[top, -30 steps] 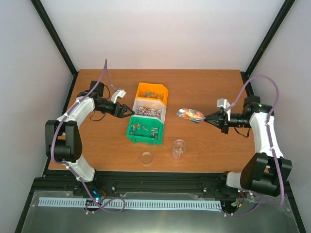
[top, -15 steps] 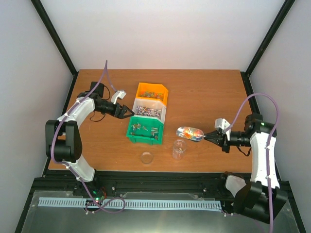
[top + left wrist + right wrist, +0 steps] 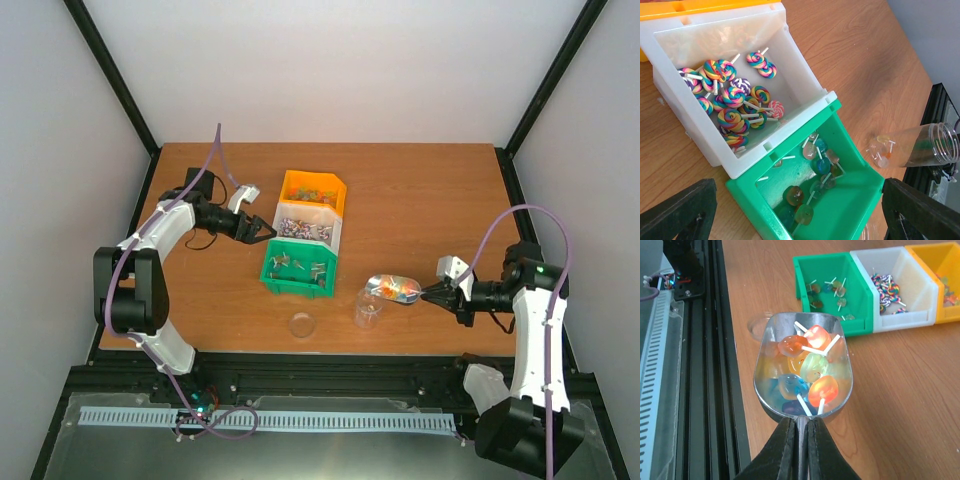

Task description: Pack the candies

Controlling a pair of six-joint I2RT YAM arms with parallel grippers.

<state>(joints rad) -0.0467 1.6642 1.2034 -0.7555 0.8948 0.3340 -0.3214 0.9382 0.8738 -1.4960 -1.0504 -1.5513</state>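
The left gripper [image 3: 262, 232] is held just left of the green plastic bin [image 3: 296, 289] and a little beyond it, its jaws spread wide with nothing between them. The green bin is set on the brown wooden table [image 3: 430, 190]; a few of the candies [image 3: 812, 167], translucent lollipops on white sticks, are scattered on its floor. Directly behind the green bin, touching it, a white plastic bin [image 3: 308, 212] is seen with swirled rainbow candies heaped in it; behind that again an orange plastic bin [image 3: 300, 178] is placed, its contents too small to make out. A round clear plastic lid [image 3: 302, 324] lies flat on the table in front of the green bin. A small clear plastic jar [image 3: 369, 307] stands near the green bin's front right corner, a few candies visible through its wall. To the right of the green bin, past the jar, a shiny silver metal scoop [image 3: 392, 288] is held level, its tip at the jar's mouth; whether they touch cannot be told. It is heaped with orange, green, yellow and blue candies. The scoop's handle is clamped between the narrow, closed fingers of the right gripper [image 3: 428, 293], farthest right of the green bin.
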